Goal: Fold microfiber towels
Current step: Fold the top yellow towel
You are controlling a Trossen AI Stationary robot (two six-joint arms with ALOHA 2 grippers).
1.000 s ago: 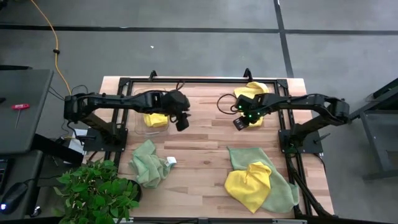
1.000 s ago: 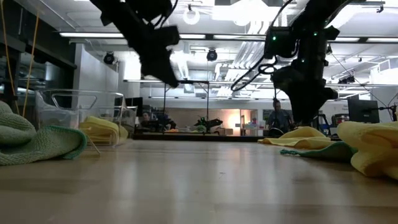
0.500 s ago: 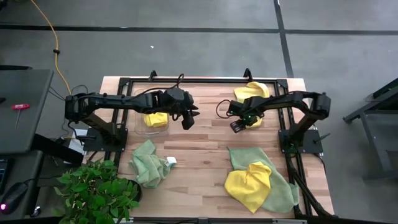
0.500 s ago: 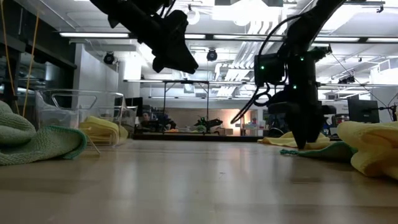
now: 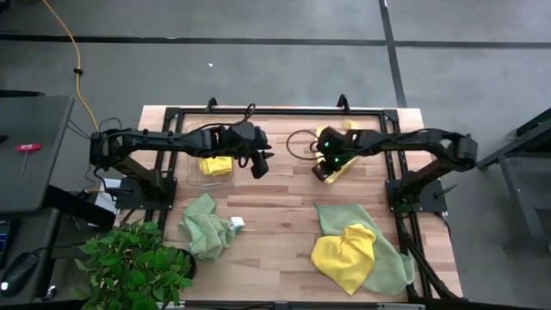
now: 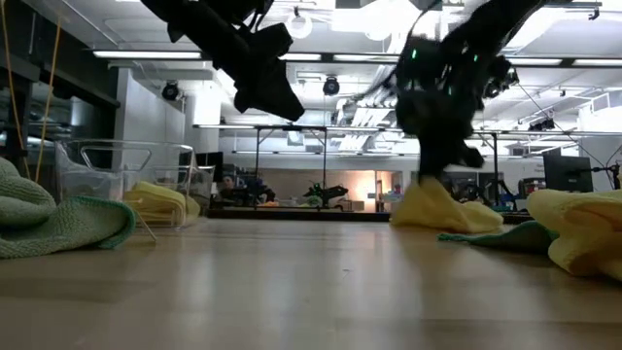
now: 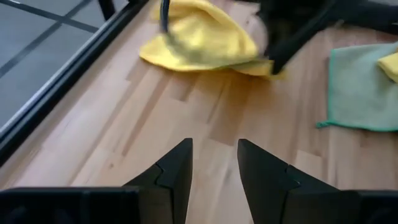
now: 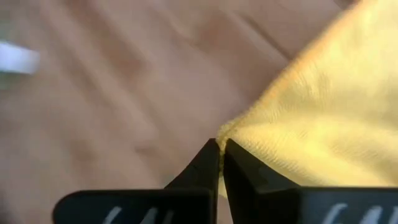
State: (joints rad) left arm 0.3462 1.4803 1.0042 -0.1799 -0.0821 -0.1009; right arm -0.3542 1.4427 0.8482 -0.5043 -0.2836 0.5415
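Near table's far right edge: right gripper pinches corner of yellow towel, fingers closed tight on hem, cloth hanging tent-like from grip to table. Left gripper hovers mid-table beside clear bin, jaws narrowly parted, empty. Other towels: green one front left; yellow-on-green pair front right; one yellow inside bin. Risk: thin corner hold may slip under lift or drag; cloth could bunch instead of spreading flat.

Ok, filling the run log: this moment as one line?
right gripper: shut on yellow towel edge | left gripper: open, empty, above table | stage: pickup, no fold yet
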